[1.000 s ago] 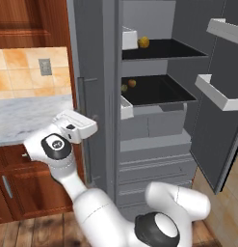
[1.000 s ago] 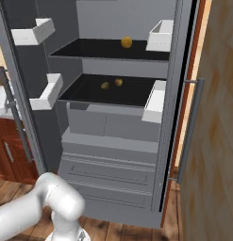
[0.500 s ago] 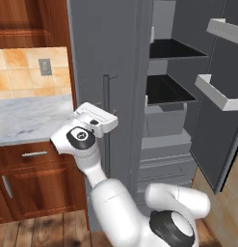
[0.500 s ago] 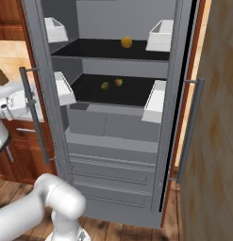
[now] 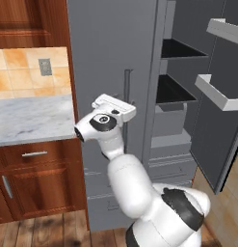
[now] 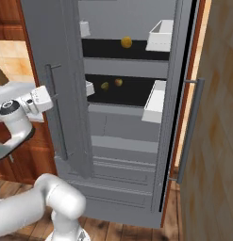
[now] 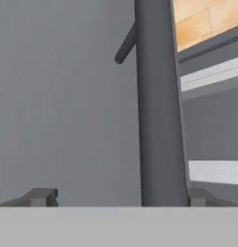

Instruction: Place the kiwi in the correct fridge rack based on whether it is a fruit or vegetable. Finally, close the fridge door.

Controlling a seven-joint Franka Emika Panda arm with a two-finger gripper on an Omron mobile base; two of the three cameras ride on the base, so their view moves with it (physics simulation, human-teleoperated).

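The hand (image 7: 115, 197) is spread wide and grips nothing; its two tips sit close against the outer face of the fridge door (image 5: 111, 58), one on each side of the door handle (image 7: 156, 120). The arm reaches forward with the wrist level, beside the tabletop (image 5: 29, 118). The kiwi (image 6: 104, 85) lies on the fridge's lower dark shelf (image 6: 132, 94), just beside a round orange-brown fruit (image 6: 118, 82).

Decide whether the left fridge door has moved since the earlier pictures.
Yes. The left fridge door has swung toward closed, now covering the left part of the shelves it earlier left exposed.
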